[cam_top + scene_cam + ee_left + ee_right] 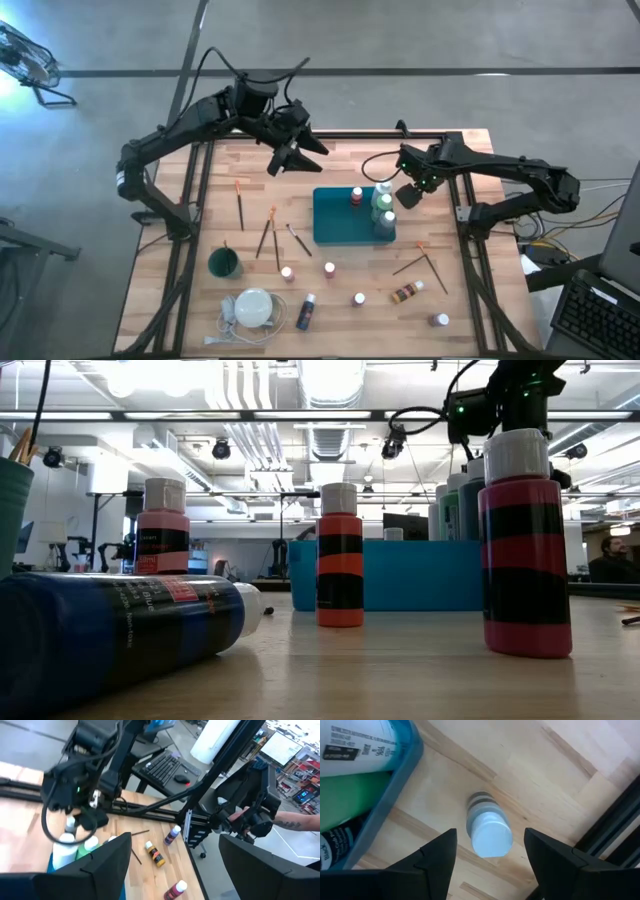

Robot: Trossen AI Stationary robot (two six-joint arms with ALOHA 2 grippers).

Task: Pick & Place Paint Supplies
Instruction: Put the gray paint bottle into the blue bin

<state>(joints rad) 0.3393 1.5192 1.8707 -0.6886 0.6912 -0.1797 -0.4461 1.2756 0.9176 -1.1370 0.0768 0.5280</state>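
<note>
My right gripper (pixel 490 865) points down, open, over a grey-striped, white-capped paint bottle (pixel 489 831). The bottle stands upright on the wood just right of the teal tray (pixel 335 225). The fingers are still above its cap without touching it. In the high view this gripper (pixel 408 194) hides the bottle. A red bottle (pixel 357 196) and green and white bottles (pixel 383 208) stand in the tray. My left gripper (pixel 290 152) hangs open and raised over the table's far edge, holding nothing (pixel 170 865).
Loose bottles (pixel 329 269) (pixel 407 292) and brushes (pixel 265 236) (pixel 427 262) lie across the near half. A green cup (pixel 224 263) and a white disc with a cord (pixel 254 307) sit near left. The black frame rail (pixel 462 205) runs close right of my right gripper.
</note>
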